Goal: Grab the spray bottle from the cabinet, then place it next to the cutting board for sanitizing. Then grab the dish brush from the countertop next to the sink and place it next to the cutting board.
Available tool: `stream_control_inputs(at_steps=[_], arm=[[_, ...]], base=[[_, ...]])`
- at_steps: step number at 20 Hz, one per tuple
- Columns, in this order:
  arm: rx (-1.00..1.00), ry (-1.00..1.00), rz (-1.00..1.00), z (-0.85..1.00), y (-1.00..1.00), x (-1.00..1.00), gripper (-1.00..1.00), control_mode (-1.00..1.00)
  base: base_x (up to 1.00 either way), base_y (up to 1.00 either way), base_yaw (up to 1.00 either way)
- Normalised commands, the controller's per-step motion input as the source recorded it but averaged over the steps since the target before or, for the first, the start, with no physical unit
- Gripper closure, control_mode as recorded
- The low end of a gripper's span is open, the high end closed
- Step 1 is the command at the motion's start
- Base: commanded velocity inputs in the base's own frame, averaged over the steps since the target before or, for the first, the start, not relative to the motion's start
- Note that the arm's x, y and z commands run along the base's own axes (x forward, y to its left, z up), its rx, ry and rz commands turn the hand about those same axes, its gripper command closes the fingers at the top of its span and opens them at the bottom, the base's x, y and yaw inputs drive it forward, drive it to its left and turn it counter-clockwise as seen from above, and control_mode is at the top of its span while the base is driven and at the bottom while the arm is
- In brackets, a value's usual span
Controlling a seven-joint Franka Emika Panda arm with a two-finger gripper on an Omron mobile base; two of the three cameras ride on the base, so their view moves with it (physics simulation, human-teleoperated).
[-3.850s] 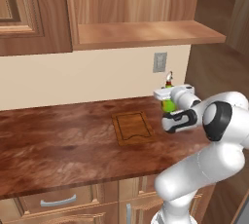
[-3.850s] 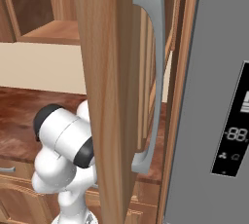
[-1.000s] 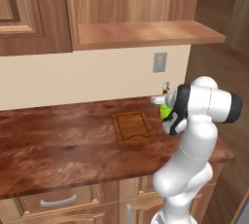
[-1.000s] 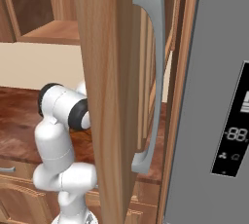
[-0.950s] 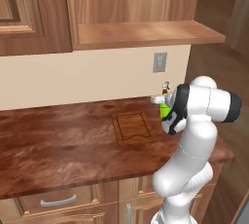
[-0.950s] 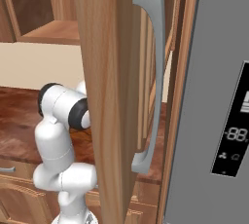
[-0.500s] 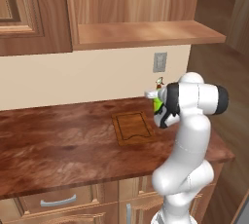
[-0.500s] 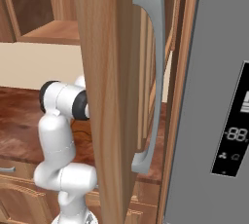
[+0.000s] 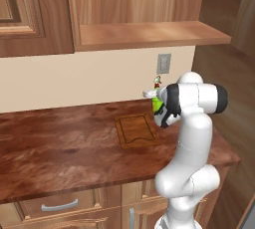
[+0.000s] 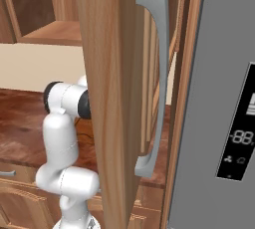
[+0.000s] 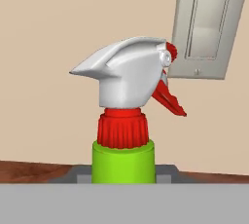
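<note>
Green spray bottle (image 11: 124, 162) sits upright, pinched between my gripper (image 9: 160, 116) fingers just right of the cutting board (image 9: 136, 130). I should lower it straight, keeping off the board, and release only once the base rests on the countertop (image 9: 60, 143).

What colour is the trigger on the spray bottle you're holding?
Red, below a white nozzle head, on the spray bottle. The hand view shows it best.
</note>
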Motion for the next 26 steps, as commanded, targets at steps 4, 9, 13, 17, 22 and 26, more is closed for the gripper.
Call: stream_control_inputs(at_steps=[4, 9, 13, 17, 22, 26], arm=[[0.0, -0.17, 0.14, -0.73, 0.0, 0.0, 1.0, -1.0], [0.0, -0.12, 0.17, -0.74, -0.03, 0.0, 1.0, -1.0], [0.0, -0.1, 0.18, -0.72, -0.18, 0.0, 1.0, -1.0], [0.0, -0.11, 0.19, -0.71, -0.26, 0.0, 1.0, -1.0], [0.0, -0.13, 0.18, -0.71, -0.35, -0.14, 1.0, -1.0], [0.0, -0.17, 0.18, -0.66, -0.47, -0.31, 1.0, -1.0]], base=[[0.0, 0.0, 0.0], [0.0, 0.0, 0.0], [0.0, 0.0, 0.0], [0.0, 0.0, 0.0], [0.0, 0.0, 0.0], [0.0, 0.0, 0.0]])
